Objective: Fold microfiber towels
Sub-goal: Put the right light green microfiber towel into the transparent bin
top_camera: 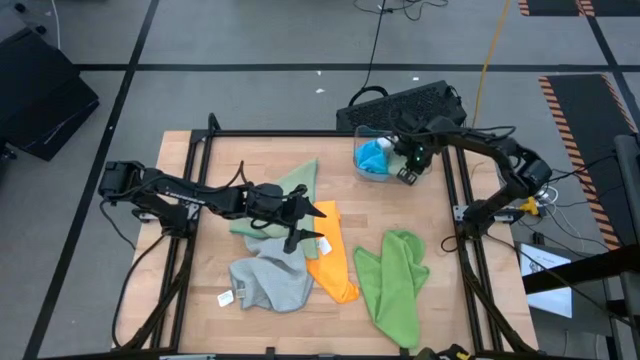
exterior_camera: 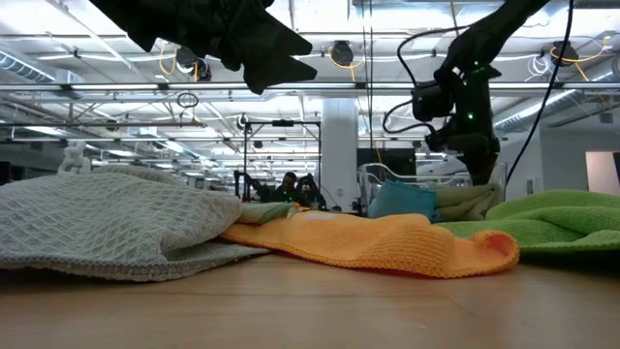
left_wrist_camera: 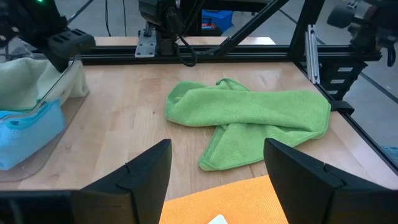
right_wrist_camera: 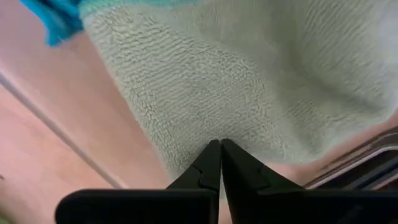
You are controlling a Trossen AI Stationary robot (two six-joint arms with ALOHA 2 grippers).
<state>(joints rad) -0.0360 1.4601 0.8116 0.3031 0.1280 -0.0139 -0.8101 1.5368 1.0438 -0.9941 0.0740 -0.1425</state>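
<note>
Above the orange towel (top_camera: 333,266), left claw (top_camera: 308,225), seemingly empty.

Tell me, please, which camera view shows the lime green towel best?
The left wrist view: the lime green towel lies crumpled there, whole and unobstructed. The high view also shows it whole, but farther away. The low view shows only its edge. The right wrist view does not show it.
</note>
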